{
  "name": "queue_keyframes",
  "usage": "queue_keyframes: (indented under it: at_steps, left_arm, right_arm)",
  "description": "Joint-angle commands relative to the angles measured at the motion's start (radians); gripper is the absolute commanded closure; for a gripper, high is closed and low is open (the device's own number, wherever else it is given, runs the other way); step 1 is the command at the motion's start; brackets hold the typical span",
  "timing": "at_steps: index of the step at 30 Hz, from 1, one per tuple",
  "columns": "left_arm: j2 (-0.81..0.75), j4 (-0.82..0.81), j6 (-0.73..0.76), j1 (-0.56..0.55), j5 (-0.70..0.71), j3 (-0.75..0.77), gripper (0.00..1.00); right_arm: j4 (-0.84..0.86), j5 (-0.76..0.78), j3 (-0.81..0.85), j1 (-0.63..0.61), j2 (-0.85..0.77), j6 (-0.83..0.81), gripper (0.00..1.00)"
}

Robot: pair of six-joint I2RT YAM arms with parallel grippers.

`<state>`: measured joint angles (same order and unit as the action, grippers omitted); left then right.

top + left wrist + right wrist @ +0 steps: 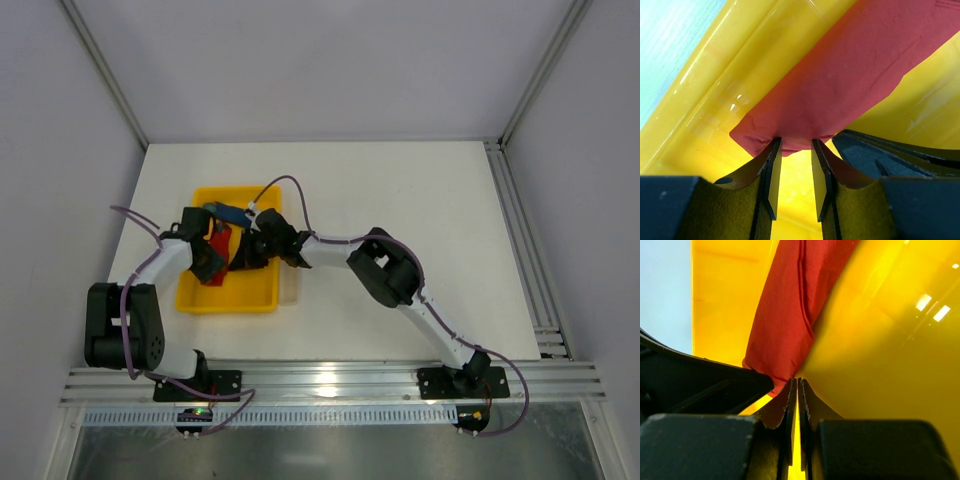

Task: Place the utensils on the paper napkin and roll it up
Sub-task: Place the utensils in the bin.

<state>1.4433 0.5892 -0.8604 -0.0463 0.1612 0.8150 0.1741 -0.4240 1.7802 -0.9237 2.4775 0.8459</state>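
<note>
The red paper napkin (219,243) lies folded inside the yellow tray (226,300). In the left wrist view, the napkin (850,80) hangs over the tips of my left gripper (795,142), whose jaws stand apart with the napkin's edge at their tips. In the right wrist view, my right gripper (797,380) is closed to a paper-thin gap at the lower corner of the napkin (790,305) and sits just beside it. In the top view, the left gripper (207,260) and the right gripper (250,250) meet over the tray. The wooden utensils are hidden.
A blue stick-shaped object (226,212) lies at the tray's far end. The tray's yellow walls (715,100) (880,340) close in on both grippers. White table (420,200) spreads to the right of the tray.
</note>
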Motion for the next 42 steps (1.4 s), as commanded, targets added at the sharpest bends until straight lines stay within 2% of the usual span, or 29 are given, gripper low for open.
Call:
queue_keyframes:
  at_steps: [1,42]
  left_arm:
    - [-0.008,0.004,-0.005,0.000,0.020,0.033,0.66]
    - [-0.030,0.004,0.023,-0.006,-0.012,0.124,0.64]
  right_arm:
    - [0.051,-0.004,-0.030,-0.001,-0.091,0.002,0.89]
    - [0.110,0.016,-0.217,0.031,-0.327,-0.027,0.88]
